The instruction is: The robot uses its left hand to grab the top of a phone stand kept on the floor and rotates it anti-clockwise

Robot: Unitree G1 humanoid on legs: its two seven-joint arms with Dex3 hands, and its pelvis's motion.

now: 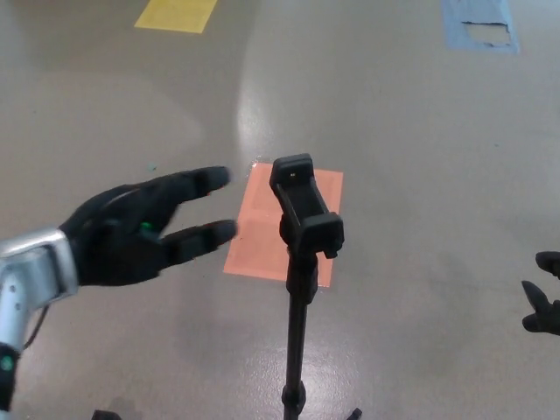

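Note:
A black phone stand (298, 297) rises from the floor on a thin pole, its clamp head (304, 206) upright in the middle of the head view. My left hand (140, 234) hovers to the left of the clamp, open, fingers spread and pointing right, a clear gap between them and the stand. It holds nothing. Only the fingertips of my right hand (542, 302) show at the right edge, far from the stand.
An orange rectangle (262, 236) is marked on the grey floor behind the stand. A yellow patch (175, 14) lies at the top left and a blue one (479, 23) at the top right. The stand's feet (350, 413) show at the bottom edge.

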